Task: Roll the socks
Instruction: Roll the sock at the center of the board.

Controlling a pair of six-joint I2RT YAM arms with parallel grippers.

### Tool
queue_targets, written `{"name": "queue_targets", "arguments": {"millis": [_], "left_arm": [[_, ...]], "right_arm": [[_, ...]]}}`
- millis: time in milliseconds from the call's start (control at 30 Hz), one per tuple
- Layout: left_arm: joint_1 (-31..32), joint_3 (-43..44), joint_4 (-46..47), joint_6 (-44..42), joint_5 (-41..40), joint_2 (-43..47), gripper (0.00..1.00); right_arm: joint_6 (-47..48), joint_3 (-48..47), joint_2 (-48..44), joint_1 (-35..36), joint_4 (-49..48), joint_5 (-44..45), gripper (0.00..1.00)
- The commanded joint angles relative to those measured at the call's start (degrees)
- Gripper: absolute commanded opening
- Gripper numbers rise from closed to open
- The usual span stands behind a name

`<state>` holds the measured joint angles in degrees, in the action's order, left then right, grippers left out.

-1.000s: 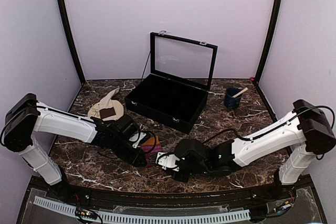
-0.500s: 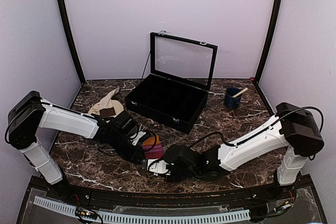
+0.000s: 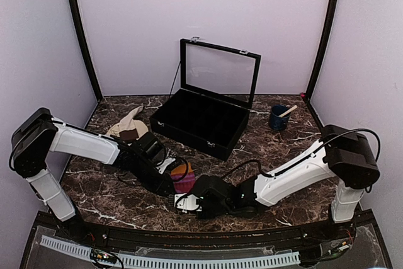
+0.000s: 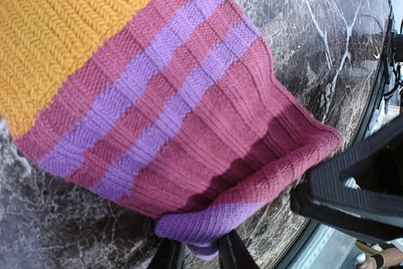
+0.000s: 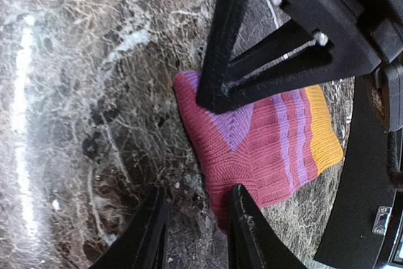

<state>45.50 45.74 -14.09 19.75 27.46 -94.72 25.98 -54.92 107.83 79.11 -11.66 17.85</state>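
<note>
I see my left gripper pinched on the purple tip of the pink sock, my right gripper standing open just beside that sock.

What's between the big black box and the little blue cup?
Nothing. Only bare marble table lies between the black box and the blue cup, shown in the top view.

top view looks down from above and behind; both wrist views sit close, sharing the pink sock.

open black case, blue cup, marble table
</note>
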Motion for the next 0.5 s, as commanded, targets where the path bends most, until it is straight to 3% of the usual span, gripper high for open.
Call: {"name": "queue_targets", "arguments": {"millis": [0, 467], "left_arm": [[-0.5, -1.1, -5.8, -1.5, -0.6, -1.8, 0.21], [-2.0, 0.2, -7.1, -3.9, 1.1, -3.3, 0.19]], "right_arm": [[0.8, -1.6, 1.6, -1.4, -2.1, 0.6, 0.31], [0.8, -2.9, 4.3, -4.3, -1.4, 0.6, 0.31]]}}
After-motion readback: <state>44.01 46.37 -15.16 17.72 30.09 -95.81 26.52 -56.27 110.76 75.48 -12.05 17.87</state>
